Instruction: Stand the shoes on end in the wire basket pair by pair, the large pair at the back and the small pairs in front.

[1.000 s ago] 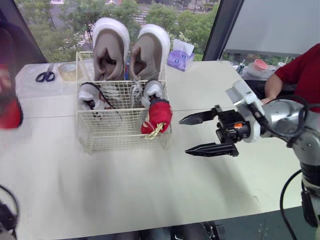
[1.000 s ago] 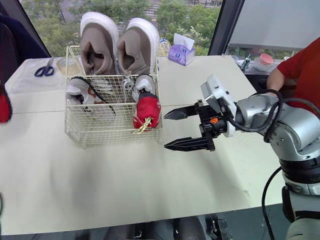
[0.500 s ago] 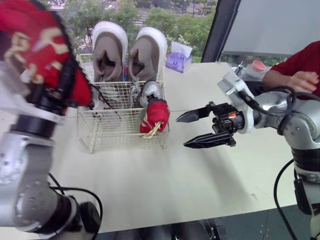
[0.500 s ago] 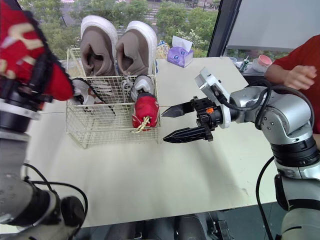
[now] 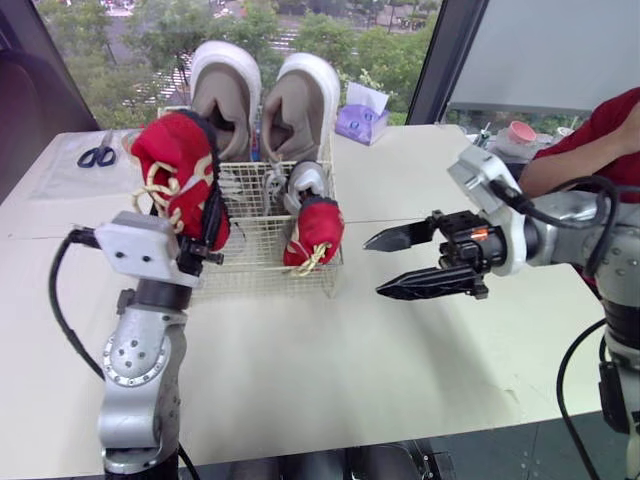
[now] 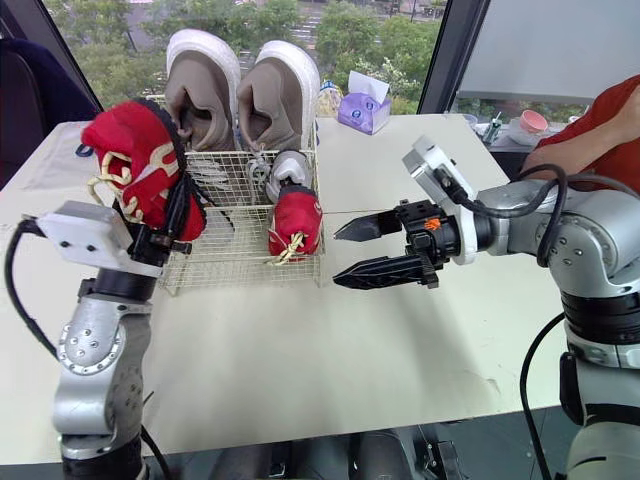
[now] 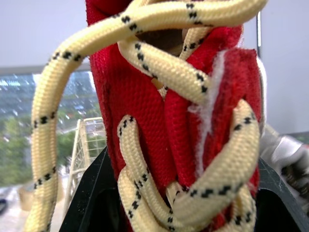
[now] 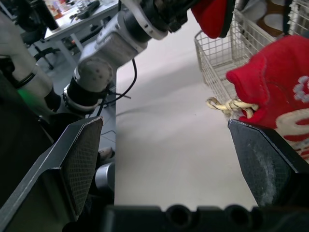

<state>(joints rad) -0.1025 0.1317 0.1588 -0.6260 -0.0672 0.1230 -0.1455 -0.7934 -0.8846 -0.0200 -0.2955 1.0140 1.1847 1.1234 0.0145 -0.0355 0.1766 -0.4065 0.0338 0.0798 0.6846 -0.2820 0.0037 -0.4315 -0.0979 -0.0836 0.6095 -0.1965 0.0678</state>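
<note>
You hold the red shoe (image 5: 175, 165) upright in your left pincer (image 5: 205, 218) at the basket's (image 5: 255, 268) front-left corner, its mate (image 5: 315, 228) standing front-right, your right pincer (image 5: 375, 267) gaping empty off the basket's right.

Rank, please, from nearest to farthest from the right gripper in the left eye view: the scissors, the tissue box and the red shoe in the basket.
1. Red shoe, at the wire basket's front right corner, just left of the right gripper.
2. Tissue box, farther back, beyond the basket.
3. Scissors, far back on the robot's left.
</note>
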